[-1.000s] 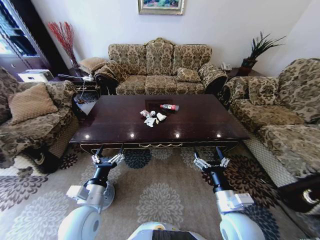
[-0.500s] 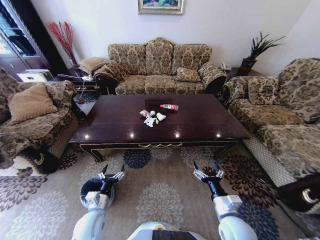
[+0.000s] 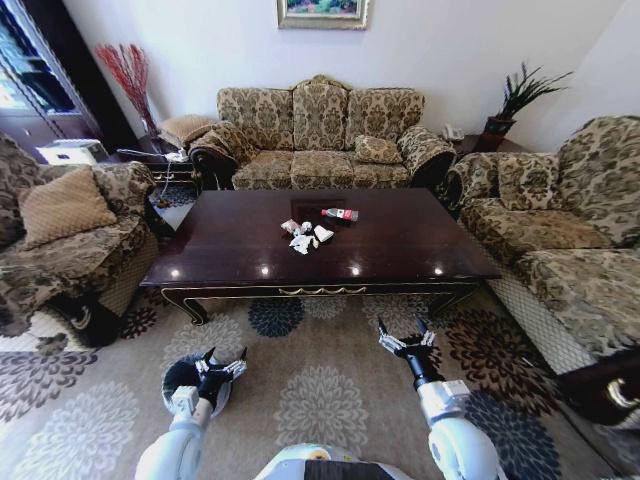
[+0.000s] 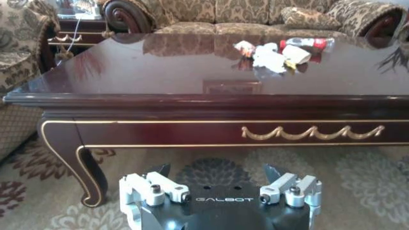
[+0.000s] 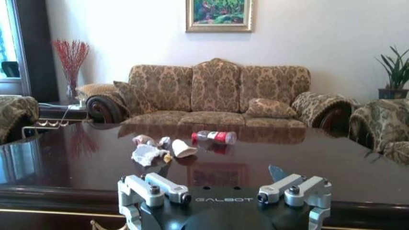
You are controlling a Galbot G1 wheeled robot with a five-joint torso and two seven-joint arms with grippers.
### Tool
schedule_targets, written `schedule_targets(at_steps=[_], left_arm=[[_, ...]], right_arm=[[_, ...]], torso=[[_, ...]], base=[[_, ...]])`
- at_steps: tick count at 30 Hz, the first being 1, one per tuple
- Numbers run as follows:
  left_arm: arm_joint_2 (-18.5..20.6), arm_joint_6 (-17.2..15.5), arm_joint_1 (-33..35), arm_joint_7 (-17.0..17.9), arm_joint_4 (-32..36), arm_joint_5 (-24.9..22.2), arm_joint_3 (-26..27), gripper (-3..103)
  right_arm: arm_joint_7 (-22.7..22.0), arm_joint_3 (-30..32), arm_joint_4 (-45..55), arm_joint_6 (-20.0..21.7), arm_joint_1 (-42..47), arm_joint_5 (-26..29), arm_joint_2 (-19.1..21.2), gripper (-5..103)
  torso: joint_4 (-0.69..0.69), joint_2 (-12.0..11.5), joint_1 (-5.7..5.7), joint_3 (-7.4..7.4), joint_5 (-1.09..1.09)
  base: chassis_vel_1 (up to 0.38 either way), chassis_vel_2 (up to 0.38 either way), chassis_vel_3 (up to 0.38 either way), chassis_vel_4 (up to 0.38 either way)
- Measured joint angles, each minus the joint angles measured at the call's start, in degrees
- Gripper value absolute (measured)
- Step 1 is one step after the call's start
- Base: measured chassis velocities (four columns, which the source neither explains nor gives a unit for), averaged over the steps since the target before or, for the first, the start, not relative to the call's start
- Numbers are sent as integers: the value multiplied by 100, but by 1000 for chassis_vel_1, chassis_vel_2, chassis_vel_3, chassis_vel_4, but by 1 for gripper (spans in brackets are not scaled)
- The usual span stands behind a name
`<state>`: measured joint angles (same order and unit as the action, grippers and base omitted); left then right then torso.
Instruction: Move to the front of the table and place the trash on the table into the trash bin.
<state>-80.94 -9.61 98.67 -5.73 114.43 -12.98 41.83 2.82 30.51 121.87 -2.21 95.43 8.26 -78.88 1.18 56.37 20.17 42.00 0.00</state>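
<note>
I am looking at the trash (image 3: 303,236) lying in a small cluster near the middle of the table (image 3: 400,250): crumpled white and pinkish scraps (image 5: 148,153) touching or just beside one another, and a small clear bottle (image 3: 340,214) with a red label lying on its side just beyond them, toward the sofa (image 3: 320,135) against the far wall. Nothing is lifted yet; every piece is resting on the glossy top, well apart from both arms. The trash bin (image 3: 180,372) is sitting on the patterned carpet (image 3: 320,400) on my left, short of the table's near edge, with the left claw (image 3: 222,364) hanging right over its rim, fingers spread and gripping nothing. The right claw (image 3: 405,344) is hovering at about tabletop height, in front of the table's front rail, likewise spread wide and carrying nothing. I am judging this to be the approach step: the base is facing the long front side of the table, but the scraps are lying farther in than either claw is reaching. The next move, as I am reading it, is calling for bringing the left claw down to the bin's rim and taking hold of the bin.
</note>
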Motion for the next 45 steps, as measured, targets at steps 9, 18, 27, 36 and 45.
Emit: schedule_targets(at_steps=[9, 18, 27, 36, 45], left_arm=[[174, 165, -224, 217, -394, -185, -42, 100], [556, -20, -566, 85, -1233, -90, -48, 100], [955, -408, -1237, -213, -2886, 87, -307, 100], [872, -227, -1759, -318, -3792, 442, -522, 100], [980, 254, -2757, -246, -5486, 592, -1014, 100]], right_arm=[[157, 3, -24, -131, 202, -24, -62, 100], [206, -19, -35, -103, 268, 86, -67, 100], [113, 134, 12, -254, 503, 233, 17, 100], [60, 293, 50, -243, 671, 298, 148, 100], [-97, 318, 101, -273, 750, 187, 73, 100]], torso=[[0, 0, 0, 0, -1], [-1, 0, 0, 0, -2], [0, 0, 0, -1, -4], [1, 0, 0, 0, 2], [1, 0, 0, 0, -2]], base=[[178, 194, -202, -188], [307, 315, -308, -306], [165, 138, -149, -138], [-33, -35, 35, 18], [0, 0, 0, 0]])
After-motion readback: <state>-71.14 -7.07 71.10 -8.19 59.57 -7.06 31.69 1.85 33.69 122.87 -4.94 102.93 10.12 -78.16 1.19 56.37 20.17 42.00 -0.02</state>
